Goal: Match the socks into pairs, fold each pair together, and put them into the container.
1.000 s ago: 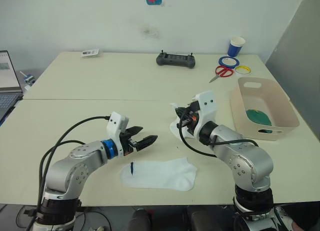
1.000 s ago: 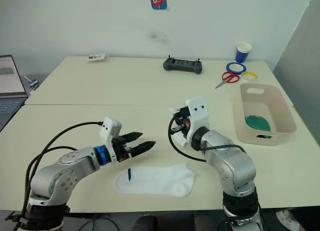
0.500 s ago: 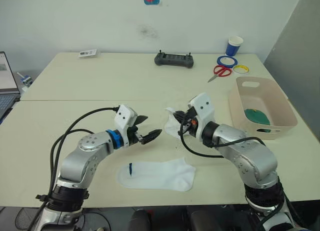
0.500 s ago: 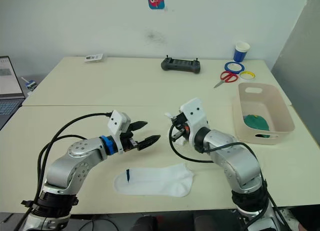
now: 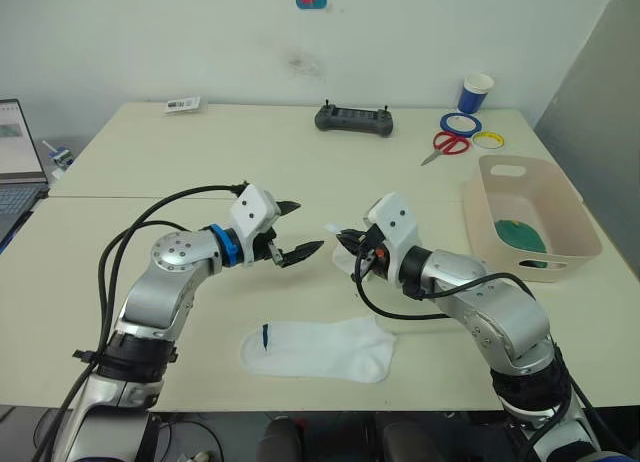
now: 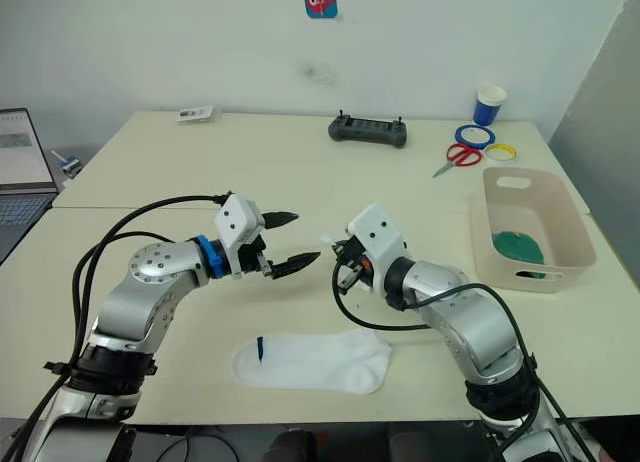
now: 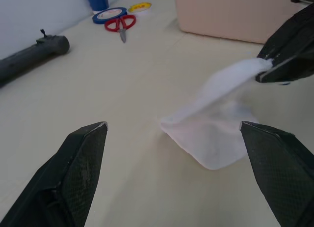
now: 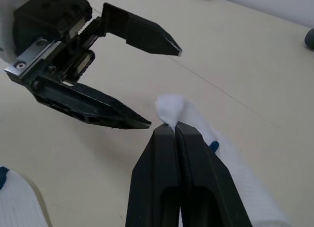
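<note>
The right gripper (image 8: 172, 131), fingers clenched on a white sock (image 7: 216, 124), has held it nearly still while the left gripper (image 5: 295, 232), whose fingers are open, has risen and moved toward it.

Right tool (image 7: 267, 72) apparently pinches white sock (image 7: 216, 138).

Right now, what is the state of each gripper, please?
Left gripper: open, holding nothing.
Right gripper: closed on a white sock, one end lifted off the table.
</note>
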`<state>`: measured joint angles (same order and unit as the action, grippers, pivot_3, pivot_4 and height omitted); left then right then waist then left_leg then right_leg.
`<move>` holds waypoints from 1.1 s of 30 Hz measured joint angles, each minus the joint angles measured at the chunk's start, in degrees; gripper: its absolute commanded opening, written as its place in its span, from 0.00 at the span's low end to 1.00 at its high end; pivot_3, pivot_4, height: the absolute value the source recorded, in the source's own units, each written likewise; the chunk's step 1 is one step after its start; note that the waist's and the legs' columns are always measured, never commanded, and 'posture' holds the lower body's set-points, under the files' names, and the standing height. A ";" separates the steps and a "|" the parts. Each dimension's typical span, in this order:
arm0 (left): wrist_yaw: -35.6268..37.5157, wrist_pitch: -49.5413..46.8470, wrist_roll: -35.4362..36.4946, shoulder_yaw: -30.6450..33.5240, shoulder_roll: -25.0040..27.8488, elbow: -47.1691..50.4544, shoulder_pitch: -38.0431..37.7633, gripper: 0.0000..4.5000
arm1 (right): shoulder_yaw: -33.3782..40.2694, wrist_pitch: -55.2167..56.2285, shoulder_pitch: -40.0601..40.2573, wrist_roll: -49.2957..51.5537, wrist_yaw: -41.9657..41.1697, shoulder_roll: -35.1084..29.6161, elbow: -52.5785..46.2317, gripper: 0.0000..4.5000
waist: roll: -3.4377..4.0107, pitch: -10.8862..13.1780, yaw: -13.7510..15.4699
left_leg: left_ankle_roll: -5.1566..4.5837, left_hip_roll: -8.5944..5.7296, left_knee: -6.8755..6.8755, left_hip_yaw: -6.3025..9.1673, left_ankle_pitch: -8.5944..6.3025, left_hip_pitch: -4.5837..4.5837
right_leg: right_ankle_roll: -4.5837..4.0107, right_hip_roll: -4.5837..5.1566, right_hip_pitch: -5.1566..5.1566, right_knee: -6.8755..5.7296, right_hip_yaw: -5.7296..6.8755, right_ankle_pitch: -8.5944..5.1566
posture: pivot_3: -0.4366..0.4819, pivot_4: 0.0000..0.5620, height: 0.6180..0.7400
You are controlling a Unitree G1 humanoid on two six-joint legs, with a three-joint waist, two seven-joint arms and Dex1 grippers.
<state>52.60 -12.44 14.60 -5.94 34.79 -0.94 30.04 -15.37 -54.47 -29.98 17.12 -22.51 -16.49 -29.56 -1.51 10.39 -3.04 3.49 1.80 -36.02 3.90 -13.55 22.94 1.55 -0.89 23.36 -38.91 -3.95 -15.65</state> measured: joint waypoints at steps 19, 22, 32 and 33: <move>5.58 2.39 -1.88 -0.93 -1.11 -5.90 -0.04 0.66 | -1.50 0.90 -0.90 -2.24 -0.98 -2.45 0.56 0.00 | 0.00 0.00 -0.50 | -0.01 0.03 -0.01 0.02 0.00 -0.01 | 0.01 -0.02 0.02 -0.04 -0.01 -0.01 | 0.48 0.27 1.00; 4.79 -3.04 0.24 1.81 0.41 -2.91 -4.48 0.86 | -0.40 1.11 -1.93 -2.32 -1.08 -2.47 0.80 0.00 | 0.01 0.01 -0.59 | -0.01 0.03 0.00 0.08 0.00 0.00 | 0.02 -0.02 0.02 -0.07 0.04 -0.01 | 0.48 0.27 1.00; 0.68 -15.42 5.93 11.11 4.41 -0.75 -8.22 1.00 | 7.05 -7.92 -12.67 6.39 0.58 7.43 0.07 0.00 | 0.02 0.02 -0.49 | -0.01 0.05 0.00 0.15 0.00 -0.03 | 0.01 -0.02 0.00 -0.09 0.11 -0.01 | 0.48 0.27 1.00; 0.83 -16.11 6.13 11.75 5.24 -1.30 -8.66 1.00 | 8.45 -8.82 -13.93 7.01 1.78 9.90 0.99 0.00 | 0.03 0.02 -0.58 | -0.01 0.06 0.00 0.14 0.00 -0.04 | 0.01 -0.02 0.01 -0.11 0.11 -0.01 | 0.48 0.27 1.00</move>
<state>53.43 -28.54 20.72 5.81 40.03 -2.24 21.38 -6.92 -63.29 -43.91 24.13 -20.73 -6.59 -28.57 -1.48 10.41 -3.62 3.48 1.86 -36.02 4.04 -13.54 22.90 1.55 -0.92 23.36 -39.02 -3.85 -15.66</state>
